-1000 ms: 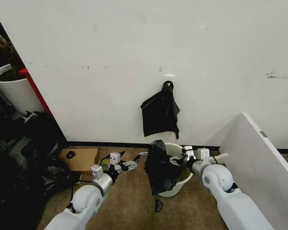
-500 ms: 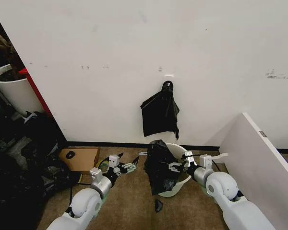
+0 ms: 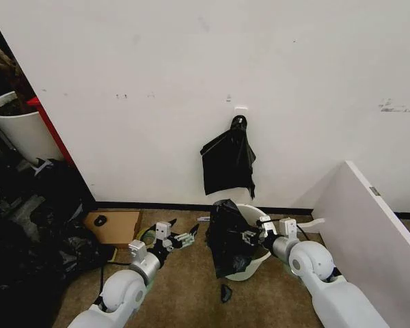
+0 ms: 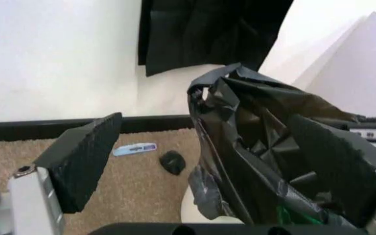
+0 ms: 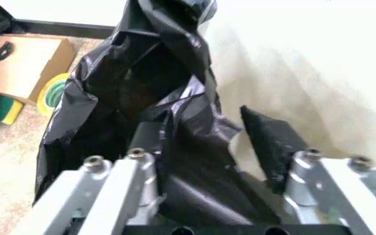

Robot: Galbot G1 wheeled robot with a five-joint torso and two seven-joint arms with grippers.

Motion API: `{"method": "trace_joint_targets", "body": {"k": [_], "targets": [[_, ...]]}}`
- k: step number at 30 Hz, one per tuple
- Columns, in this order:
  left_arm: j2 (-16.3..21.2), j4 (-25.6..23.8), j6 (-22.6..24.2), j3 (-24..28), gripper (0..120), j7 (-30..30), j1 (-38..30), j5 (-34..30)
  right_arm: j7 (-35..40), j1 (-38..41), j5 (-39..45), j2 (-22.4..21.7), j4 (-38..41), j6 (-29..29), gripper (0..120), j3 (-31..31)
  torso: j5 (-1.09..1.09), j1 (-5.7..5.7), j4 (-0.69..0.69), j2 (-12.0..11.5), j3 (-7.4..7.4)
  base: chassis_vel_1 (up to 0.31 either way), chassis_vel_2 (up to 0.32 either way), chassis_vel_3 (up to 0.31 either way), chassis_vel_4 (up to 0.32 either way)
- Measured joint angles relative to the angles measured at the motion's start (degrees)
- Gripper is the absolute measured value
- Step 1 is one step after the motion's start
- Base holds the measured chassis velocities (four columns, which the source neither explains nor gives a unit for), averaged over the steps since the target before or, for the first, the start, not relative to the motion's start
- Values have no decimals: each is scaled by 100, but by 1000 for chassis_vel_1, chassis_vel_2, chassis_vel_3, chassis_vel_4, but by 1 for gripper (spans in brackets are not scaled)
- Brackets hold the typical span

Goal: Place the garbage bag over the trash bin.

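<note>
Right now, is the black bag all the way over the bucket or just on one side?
Just on one side. The garbage bag drapes bunched over the trash bin's near-left rim; the far cream rim is bare.

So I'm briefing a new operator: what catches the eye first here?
The crumpled garbage bag draped over the left side of the cream trash bin by the wall. The right gripper is at the bag, the left gripper open beside it, and another black bag hangs on the wall above.
</note>
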Motion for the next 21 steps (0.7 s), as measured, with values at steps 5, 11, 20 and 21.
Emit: {"method": "trace_joint_targets", "body": {"k": [5,11,20,21], "targets": [[-34,-3,15,30,100,21,-17,-41,-33,-3,-95,-25,2,-1,14,-29,0,0,0,0,0,0,0,0,0],[-44,-11,56,60,100,149,-47,-392,-76,18,-245,1,36,9,0,-73,1,0,0,0,0,0,0,0,0],[-234,155,620,378,100,295,-472,-1043,-117,73,-426,2,182,52,0,-74,0,0,0,0,0,0,0,0,0],[-267,189,696,439,100,290,-562,-1096,-123,68,-443,1,188,52,0,-78,0,0,0,0,0,0,0,0,0]]}}
